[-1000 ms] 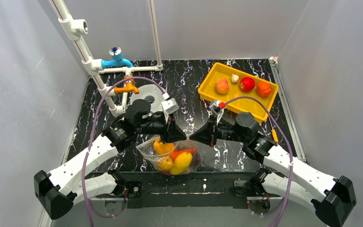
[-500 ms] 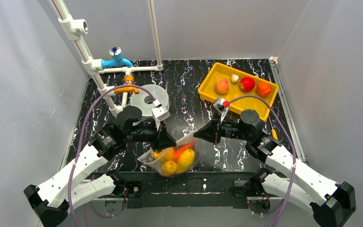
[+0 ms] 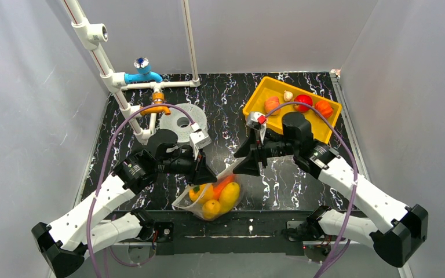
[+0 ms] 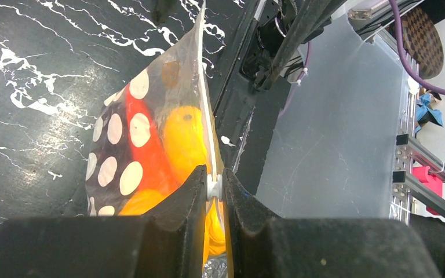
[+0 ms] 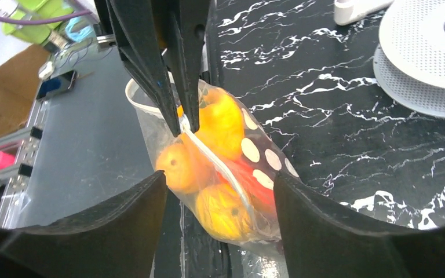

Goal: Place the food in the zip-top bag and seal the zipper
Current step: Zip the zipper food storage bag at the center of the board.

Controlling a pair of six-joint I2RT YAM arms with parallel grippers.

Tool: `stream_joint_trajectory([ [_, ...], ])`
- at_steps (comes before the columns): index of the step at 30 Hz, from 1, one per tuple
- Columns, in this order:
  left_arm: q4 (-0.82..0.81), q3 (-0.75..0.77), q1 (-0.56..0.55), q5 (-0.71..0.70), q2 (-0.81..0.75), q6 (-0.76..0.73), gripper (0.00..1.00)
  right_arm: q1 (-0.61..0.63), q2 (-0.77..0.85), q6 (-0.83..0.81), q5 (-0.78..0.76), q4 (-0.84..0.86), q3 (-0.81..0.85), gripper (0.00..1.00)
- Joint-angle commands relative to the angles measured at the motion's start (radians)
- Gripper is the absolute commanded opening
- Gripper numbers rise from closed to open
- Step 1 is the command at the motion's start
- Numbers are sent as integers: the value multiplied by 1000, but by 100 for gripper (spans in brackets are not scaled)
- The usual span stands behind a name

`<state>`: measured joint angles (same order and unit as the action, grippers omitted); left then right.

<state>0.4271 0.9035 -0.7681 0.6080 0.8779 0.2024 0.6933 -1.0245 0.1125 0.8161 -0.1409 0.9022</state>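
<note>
Letting go with your right gripper [image 3: 244, 169], fingers now spread wide, leaves the zip-top bag [image 3: 208, 200] of food [image 3: 227, 194] hanging at the table [image 3: 226, 104]'s near edge from your left gripper [image 4: 214, 188] pinching the zipper [image 4: 204, 75], so check the seal.

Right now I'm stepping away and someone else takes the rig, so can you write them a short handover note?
Left gripper: jaws shut on the zipper edge of the zip-top bag.
Right gripper: jaws open, holding nothing, facing the bag.
Done: yellow, orange and red food is in the bag, at the table's near edge.
To do: more food pieces sit in the yellow tray; whether the zipper is fully pressed shut cannot be told, so check it.
</note>
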Motion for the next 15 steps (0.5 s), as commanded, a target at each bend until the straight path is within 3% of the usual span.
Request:
stream_joint_trajectory([
  [1,-6,16,-3,43,-14,5,0,10,-76,-108,118,-110,121,80],
  [7,-7,23,-3,51,-6,7,0,59,-184,-272,103,-268,251,85],
  [10,-9,27,-4,49,-1,6,0,88,-249,-356,91,-406,329,79],
  [15,-10,32,-4,45,5,1,0,155,-292,-411,29,-451,363,64],
])
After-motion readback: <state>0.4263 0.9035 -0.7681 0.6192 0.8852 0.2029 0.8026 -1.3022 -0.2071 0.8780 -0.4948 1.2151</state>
